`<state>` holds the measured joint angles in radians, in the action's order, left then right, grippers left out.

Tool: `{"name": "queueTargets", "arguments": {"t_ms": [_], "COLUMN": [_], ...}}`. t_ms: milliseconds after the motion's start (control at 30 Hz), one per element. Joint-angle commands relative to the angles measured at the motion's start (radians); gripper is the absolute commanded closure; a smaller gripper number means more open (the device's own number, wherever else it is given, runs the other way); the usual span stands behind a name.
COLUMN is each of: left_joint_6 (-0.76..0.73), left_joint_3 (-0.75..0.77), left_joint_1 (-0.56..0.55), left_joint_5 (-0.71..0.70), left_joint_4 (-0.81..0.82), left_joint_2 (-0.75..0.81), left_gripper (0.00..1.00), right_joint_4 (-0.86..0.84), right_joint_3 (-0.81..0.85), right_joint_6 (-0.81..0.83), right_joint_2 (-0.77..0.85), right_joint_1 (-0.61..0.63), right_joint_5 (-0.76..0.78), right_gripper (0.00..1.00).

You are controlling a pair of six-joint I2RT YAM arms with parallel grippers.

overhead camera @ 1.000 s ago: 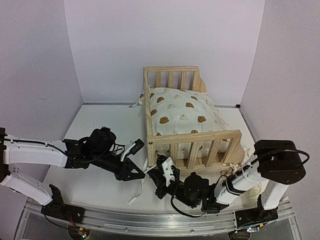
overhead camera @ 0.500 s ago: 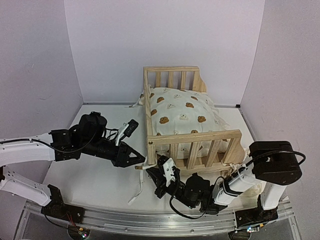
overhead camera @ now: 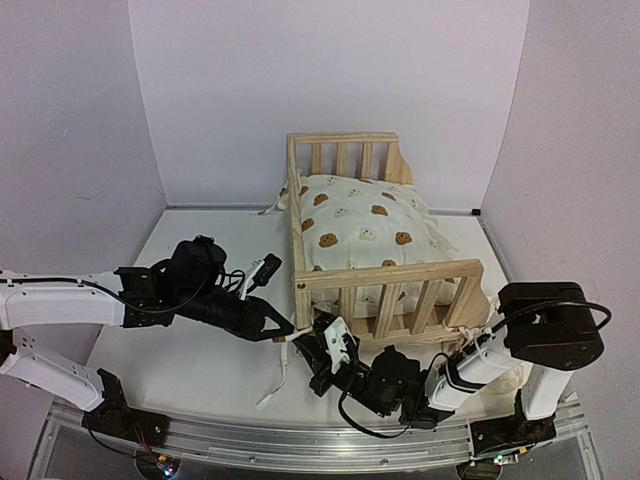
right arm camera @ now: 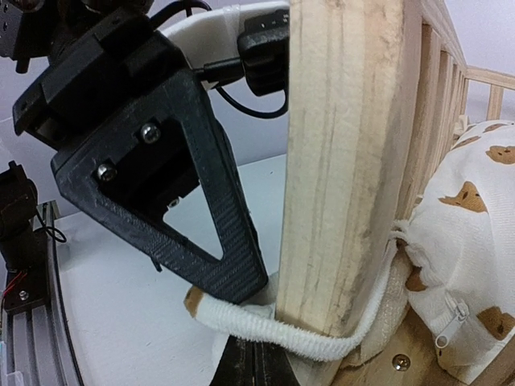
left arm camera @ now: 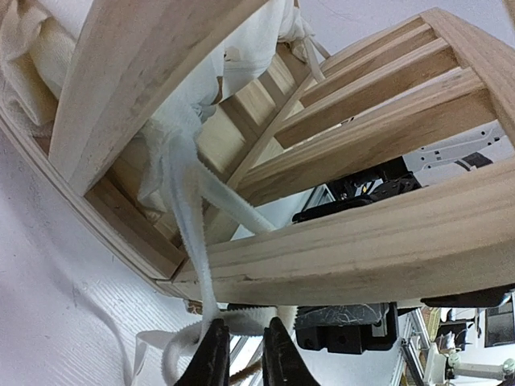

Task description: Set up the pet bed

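Left wrist view is showing my left gripper (left arm camera: pixel 241 358) hanging beneath the corner of the pet bed (left arm camera: pixel 354 241), fingers (left arm camera: pixel 212 358) nearly together around the tie (left arm camera: pixel 189 217); I cannot tell if they are pinching it. My right gripper (right arm camera: pixel 251 366) is clenching the tie where it is looping round the post (right arm camera: pixel 346 161), holding it taut, I judge, for knotting. The bed is standing on the table (overhead camera: pixel 200 240), cushion (overhead camera: pixel 365 225) inside.

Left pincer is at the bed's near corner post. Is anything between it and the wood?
Only the white tie, which hangs off the pet bed post and runs down to the left pincer. Nothing else is visible there.
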<state>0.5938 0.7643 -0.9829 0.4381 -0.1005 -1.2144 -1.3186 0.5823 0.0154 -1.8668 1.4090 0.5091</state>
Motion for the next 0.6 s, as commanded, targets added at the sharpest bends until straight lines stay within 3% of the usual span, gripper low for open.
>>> {"name": "queueTargets", "arguments": {"t_ms": [0,233,567], "left_joint_6": [0.027,0.047,0.066], "left_joint_3": [0.024,0.025,0.05], "left_joint_1": [-0.01,-0.029,-0.061], "left_joint_5": [0.033,0.004,-0.025], "left_joint_4": [0.045,0.048,0.056], "left_joint_2": [-0.009,-0.014,-0.065], "left_gripper": [0.82,0.71,0.67], "right_joint_4": [-0.064,-0.061,-0.044], "right_joint_3": [0.027,0.028,0.035], "right_joint_6": [0.015,0.029,0.045], "right_joint_2": [-0.004,-0.007,-0.007], "right_joint_1": [-0.014,-0.014,-0.013], "right_joint_5": [0.042,0.029,0.009], "right_gripper": [1.0,1.0,1.0]}}
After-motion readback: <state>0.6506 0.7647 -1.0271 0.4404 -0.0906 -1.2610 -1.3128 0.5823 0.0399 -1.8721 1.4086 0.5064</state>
